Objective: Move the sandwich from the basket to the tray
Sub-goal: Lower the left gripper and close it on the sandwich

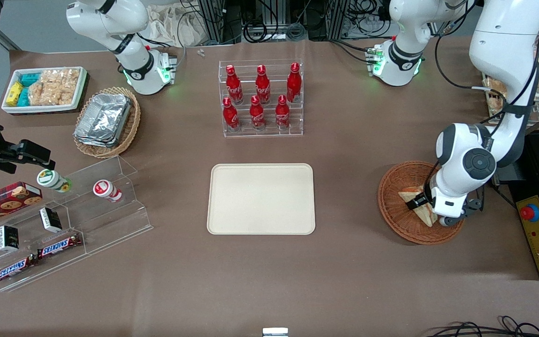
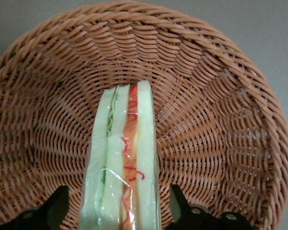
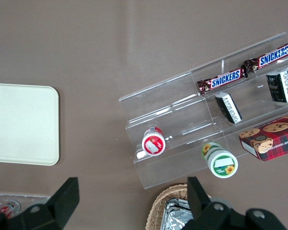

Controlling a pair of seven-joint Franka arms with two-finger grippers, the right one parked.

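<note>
The sandwich (image 1: 411,193), a wrapped wedge of pale bread with orange and green filling, lies in the round orange-brown wicker basket (image 1: 393,217) toward the working arm's end of the table. My left gripper (image 1: 423,205) is down inside the basket, open. In the left wrist view its black fingers (image 2: 56,205) stand on either side of the sandwich (image 2: 127,153) with a gap at each side, over the basket's woven floor (image 2: 206,120). The cream-beige tray (image 1: 261,199) lies flat at the table's middle and holds nothing; it also shows in the right wrist view (image 3: 19,124).
A clear rack of red bottles (image 1: 261,98) stands farther from the front camera than the tray. A yellow control box with a red button (image 1: 538,234) lies beside the basket at the table's edge. Snack shelves (image 1: 63,220) and a foil-container basket (image 1: 105,121) sit toward the parked arm's end.
</note>
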